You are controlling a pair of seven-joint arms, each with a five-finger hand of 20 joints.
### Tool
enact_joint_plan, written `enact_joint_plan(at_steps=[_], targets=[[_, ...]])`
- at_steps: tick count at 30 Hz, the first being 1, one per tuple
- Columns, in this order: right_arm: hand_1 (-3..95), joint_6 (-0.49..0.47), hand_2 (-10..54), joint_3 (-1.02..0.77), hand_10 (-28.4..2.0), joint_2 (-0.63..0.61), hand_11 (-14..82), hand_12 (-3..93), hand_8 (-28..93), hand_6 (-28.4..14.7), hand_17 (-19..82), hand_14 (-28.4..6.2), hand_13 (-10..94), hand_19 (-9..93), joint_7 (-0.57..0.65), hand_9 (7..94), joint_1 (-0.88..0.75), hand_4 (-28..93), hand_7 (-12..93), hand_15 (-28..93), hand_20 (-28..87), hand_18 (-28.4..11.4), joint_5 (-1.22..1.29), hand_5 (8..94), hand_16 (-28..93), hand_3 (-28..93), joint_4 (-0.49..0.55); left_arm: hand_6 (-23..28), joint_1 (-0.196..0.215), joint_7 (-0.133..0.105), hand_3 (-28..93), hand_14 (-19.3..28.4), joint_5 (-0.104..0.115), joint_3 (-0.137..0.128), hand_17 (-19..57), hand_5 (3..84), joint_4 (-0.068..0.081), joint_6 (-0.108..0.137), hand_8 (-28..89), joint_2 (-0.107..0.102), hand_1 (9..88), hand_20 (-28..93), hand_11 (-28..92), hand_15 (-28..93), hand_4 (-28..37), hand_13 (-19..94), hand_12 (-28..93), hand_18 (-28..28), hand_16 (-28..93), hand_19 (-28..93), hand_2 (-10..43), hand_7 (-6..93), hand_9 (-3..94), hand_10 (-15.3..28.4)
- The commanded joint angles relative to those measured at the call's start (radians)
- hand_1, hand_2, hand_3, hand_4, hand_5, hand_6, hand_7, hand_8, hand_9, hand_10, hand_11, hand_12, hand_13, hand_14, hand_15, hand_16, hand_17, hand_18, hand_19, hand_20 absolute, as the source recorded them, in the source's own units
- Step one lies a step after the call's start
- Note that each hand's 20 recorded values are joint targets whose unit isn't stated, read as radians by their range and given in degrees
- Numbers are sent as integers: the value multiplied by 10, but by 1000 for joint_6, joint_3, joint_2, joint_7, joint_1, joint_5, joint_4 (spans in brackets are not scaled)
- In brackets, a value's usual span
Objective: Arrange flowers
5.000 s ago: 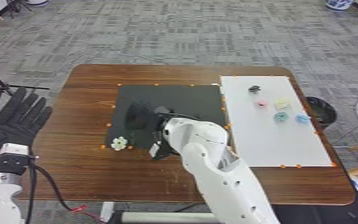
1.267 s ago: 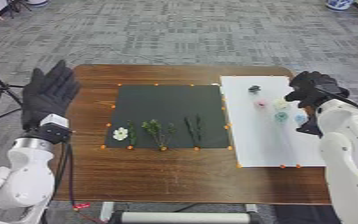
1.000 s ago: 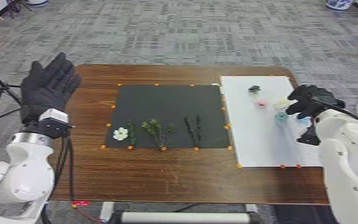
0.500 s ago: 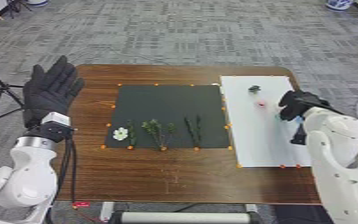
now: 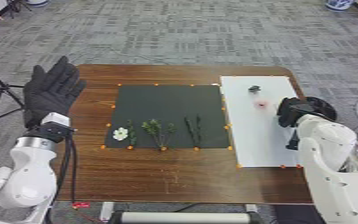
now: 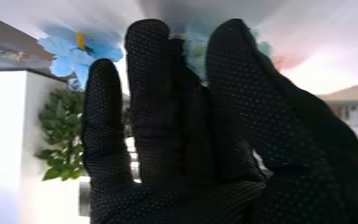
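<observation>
1. You have a brown wooden table [image 5: 184, 172] under the whole job, extending beyond the square black mat [image 5: 168, 102], your landmark.
2. Right of the mat lies the long white board [image 5: 254, 140], which looks like your supply side.
3. The black-gloved left hand [image 5: 53, 90] is left of the mat, off its upper corner, fingers straight and a little spread, holding nothing.
4. The black-gloved right hand [image 5: 289, 113] is right of the mat, over the board. Its fingers are bent and mostly close together, thumb apart; you see no clear pinch.
5. On the mat's lower part you have the branched green leafy sprig [image 5: 158, 131] near the middle, the dark slender stems [image 5: 193, 129] to its right, and the narrow green sprig [image 5: 132, 133] to its left.
6. The white open-petalled flower [image 5: 120, 133] sits near the mat's lower left corner, so the layout looks well begun: greenery down, one bloom placed.
7. Still right of the mat, and likely left for you to place, are the blue flower with a yellow centre [image 6: 82, 52] near the fingertips, the teal flower [image 6: 196, 56] partly hidden behind them, and the pale pink flower [image 5: 262, 104].
8. The small dark bloom [image 5: 254, 89], right of the mat's top, also looks unplaced.
</observation>
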State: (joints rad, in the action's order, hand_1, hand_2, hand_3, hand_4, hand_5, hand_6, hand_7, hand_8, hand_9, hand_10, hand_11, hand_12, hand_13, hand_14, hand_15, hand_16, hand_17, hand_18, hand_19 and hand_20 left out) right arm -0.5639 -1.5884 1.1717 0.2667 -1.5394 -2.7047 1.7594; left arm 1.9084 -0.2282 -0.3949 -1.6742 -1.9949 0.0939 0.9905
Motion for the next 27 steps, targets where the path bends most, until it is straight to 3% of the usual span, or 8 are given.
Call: enact_joint_plan(at_steps=[1,5,11,14,17,23,27], targets=[[601,102,-95,8,-70,7,86,337,-53,16,278,-33,669,697,-3,768,-49,-282,203,430,276,-189,-25,673,409,667,-29,81,29,10,605,95,9,-18,-80,366,-8,-13,-80,21,261,39,143,108,-283,178,39,109,-60,329,180,54,258,123],[619,166,-95,2,-69,7,162,470,-14,20,293,-34,689,719,-16,820,-67,-282,273,510,315,-192,-22,721,450,673,-13,81,43,11,606,103,10,-26,-81,366,-12,-14,-79,29,260,40,145,119,-283,187,39,110,-56,332,179,54,261,123],[621,270,-95,20,-67,-2,168,491,-5,18,298,-41,694,719,1,831,-68,-282,313,515,328,-194,42,740,450,680,80,81,73,10,605,104,10,-51,-81,366,-20,-9,-80,32,261,40,144,122,-283,188,40,110,-57,332,179,54,264,126],[621,316,-95,52,-68,7,168,492,-4,18,299,-42,694,719,5,832,-44,-283,316,518,331,-194,102,739,450,681,132,81,79,5,606,104,22,-59,-81,366,-19,-9,-80,33,260,40,143,121,-283,189,40,111,-58,332,179,54,266,126],[620,345,-95,108,-67,35,168,494,-6,17,300,-42,694,721,-22,832,5,-283,315,520,335,-196,133,738,449,684,158,81,92,5,604,104,17,-68,-81,367,-23,-5,-80,36,262,40,143,122,-283,191,41,111,-57,332,179,54,267,126],[620,341,-95,271,-68,153,169,497,-4,16,299,-41,693,721,-89,831,169,-283,313,523,339,-196,159,736,449,687,89,81,127,16,602,103,18,-84,-80,366,-30,-2,-80,48,262,41,142,121,-283,192,41,111,-58,331,179,54,268,126],[619,349,-95,377,-67,241,168,496,-6,16,299,-41,692,721,-167,831,252,-283,310,525,341,-195,118,735,449,688,-8,80,128,12,598,103,18,-85,-80,366,-28,2,-80,57,264,41,141,121,-283,193,41,111,-57,331,179,55,269,126]])
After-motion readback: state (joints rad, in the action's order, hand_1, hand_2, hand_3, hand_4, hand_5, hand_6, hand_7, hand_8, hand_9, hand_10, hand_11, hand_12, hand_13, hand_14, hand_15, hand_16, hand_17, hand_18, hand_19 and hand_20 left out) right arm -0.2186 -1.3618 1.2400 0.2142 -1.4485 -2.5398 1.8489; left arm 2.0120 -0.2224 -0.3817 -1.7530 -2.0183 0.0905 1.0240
